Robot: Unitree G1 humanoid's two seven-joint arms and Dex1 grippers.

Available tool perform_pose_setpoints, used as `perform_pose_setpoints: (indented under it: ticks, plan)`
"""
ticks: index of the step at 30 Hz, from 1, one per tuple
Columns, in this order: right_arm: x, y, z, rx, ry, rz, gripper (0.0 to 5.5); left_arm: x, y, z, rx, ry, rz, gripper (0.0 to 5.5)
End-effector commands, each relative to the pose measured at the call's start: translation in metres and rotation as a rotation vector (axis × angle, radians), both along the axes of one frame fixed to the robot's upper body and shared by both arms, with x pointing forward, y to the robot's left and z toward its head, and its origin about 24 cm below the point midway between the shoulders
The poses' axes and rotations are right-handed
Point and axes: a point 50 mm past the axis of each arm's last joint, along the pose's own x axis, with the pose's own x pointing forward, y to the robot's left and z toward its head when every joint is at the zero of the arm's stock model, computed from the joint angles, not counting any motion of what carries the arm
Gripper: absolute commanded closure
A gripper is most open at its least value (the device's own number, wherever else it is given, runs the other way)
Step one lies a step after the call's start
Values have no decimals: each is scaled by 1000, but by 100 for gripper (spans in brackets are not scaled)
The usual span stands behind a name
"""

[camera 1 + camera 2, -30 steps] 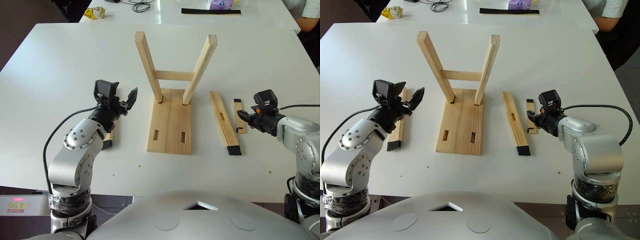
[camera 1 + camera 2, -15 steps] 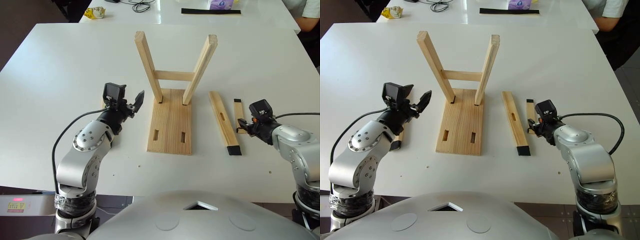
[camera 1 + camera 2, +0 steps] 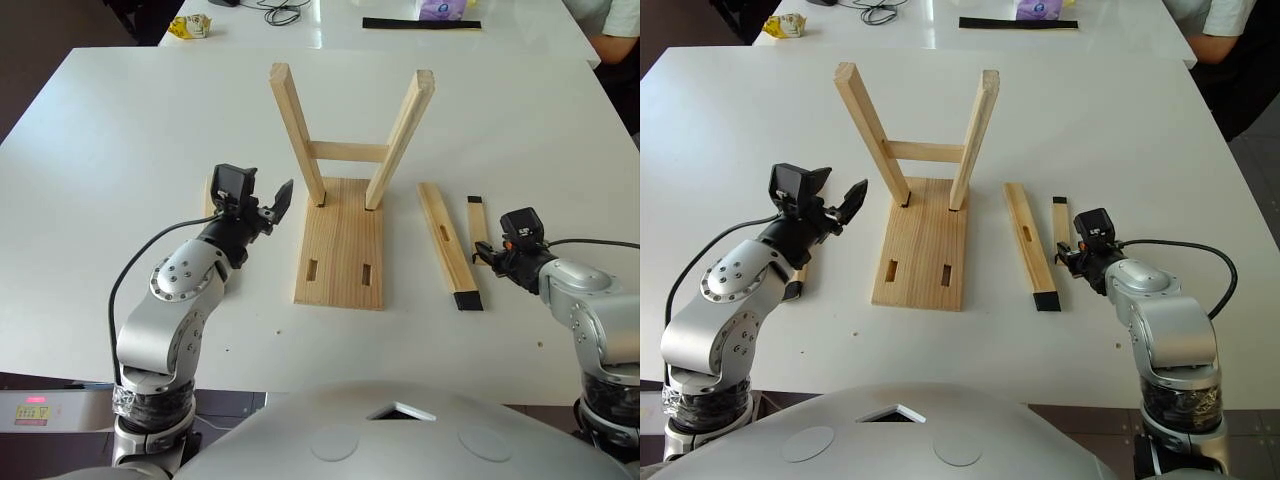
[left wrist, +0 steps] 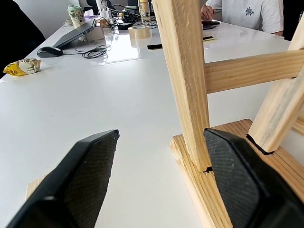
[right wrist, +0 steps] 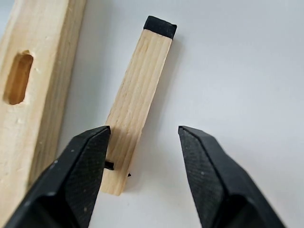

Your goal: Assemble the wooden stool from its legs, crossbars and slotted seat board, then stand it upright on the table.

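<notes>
Two legs stand in the slots at the 12 o'clock end of the seat board [image 3: 340, 243], which lies flat on the table [image 3: 120, 150]: the first leg [image 3: 297, 133] and the second leg [image 3: 401, 125] splay apart upward, joined by a crossbar [image 3: 347, 151]. The board's two slots at its 6 o'clock end are empty. At 3 o'clock from the board lies a loose slotted leg [image 3: 447, 244] with a black-tipped end, and just beyond it a short crossbar [image 3: 478, 225]. The head views show this layout whole. The left wrist view adds that the first leg's foot sits down in its slot. It also shows the left gripper [image 3: 265, 200], at 9 o'clock from the board, with its jaws spread wide and nothing between them, one pad close beside that leg. A third leg [image 4: 34, 189] lies under that arm. The right wrist view shows the right gripper [image 5: 145, 130] open over the short crossbar's near end. One pad is at the wood's edge; whether it touches cannot be told.
</notes>
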Motion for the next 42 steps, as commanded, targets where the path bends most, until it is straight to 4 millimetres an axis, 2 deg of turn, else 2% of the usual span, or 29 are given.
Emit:
perform_pose_setpoints:
  ticks: [1,4,10,18,24,34,36,42]
  plan:
    - [-4,-6,0,10,37,-47,284,1,0,1,19,4,-6,219]
    - [1,-2,5,14,19,-31,261,0,0,1,18,2,5,219]
    - [5,7,11,46,1,-43,174,2,0,0,22,1,5,219]
    - [1,8,8,35,12,-63,174,2,1,0,27,4,-2,219]
    - [-6,-8,-10,-13,58,-116,174,2,2,-1,35,10,-11,219]
    - [-20,-11,-34,16,124,-131,174,4,0,-1,47,16,-31,219]
    - [-22,-12,-39,21,136,-136,216,6,0,0,51,12,-31,219]
    - [-25,-10,-46,53,137,-140,297,9,2,3,55,8,-38,219]
